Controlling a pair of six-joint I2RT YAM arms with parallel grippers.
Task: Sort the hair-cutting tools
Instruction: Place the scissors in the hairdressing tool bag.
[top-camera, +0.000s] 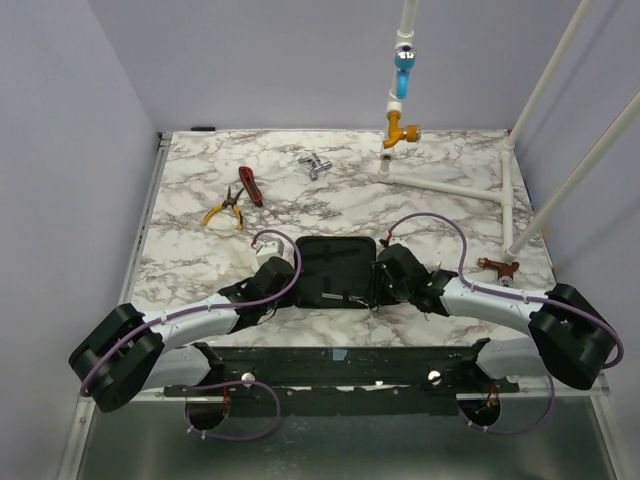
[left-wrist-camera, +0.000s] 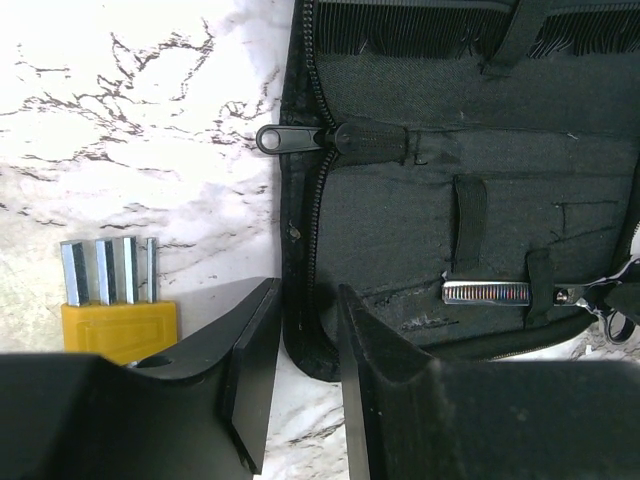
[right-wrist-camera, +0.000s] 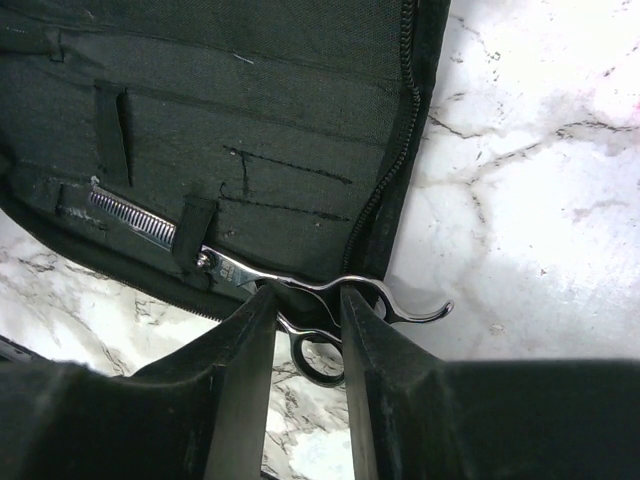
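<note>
The scissors (right-wrist-camera: 240, 275) lie in the open black case (top-camera: 337, 262) at the near middle of the surface (top-camera: 450, 200). The blade is tucked under a strap and the loops poke out at the near right corner, so that one looks close to sorted. The comb I can't pick out.

The right pincer (right-wrist-camera: 305, 340) stands narrow around the loops and touches them, but I can't tell if it's clenched. The left pincer (left-wrist-camera: 305, 360) straddles the case's left edge, and whether it's pinching isn't clear either.
</note>
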